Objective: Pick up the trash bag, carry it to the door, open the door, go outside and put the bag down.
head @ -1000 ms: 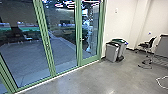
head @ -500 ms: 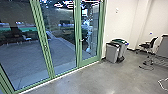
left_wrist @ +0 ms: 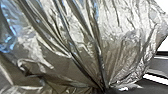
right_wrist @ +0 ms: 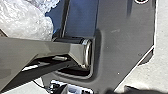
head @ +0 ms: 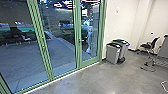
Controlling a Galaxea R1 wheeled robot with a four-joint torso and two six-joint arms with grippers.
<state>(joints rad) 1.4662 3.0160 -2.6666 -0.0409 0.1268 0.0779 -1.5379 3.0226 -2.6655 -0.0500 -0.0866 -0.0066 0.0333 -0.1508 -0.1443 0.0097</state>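
A trash bag [left_wrist: 72, 42] of thin, glossy plastic is bunched at the robot's left gripper [left_wrist: 103, 88], which appears closed on its neck, in an office building beside a glazed wall. Long, sharp pleats fan out from the gathered point, catching silvery and bluish light. Pale, crinkled plastic [right_wrist: 30, 21], apparently part of the same bag, lies beside the smooth dark plate of the robot's body in the right wrist view; whether the right gripper is wide or narrow, one cannot tell. The step in hand appears to be the carry to the door. Doing it well calls for a firm hold on the whole gathered neck, since film this thin could slip or tear, and for slow, even turns that limit swing and spare the plastic from snagging on the base. Ahead, a green-framed glass door [head: 89, 60] looks shut, its small dark handle [head: 80, 41] on the side away from the wall; a straight approach with the bag held aside would leave that handle reachable. Two boxy bins, a gray one [head: 113, 54] and a green-topped one [head: 123, 50], stand close together near the door on smooth, mottled concrete [head: 100, 80], and merit a wide berth.
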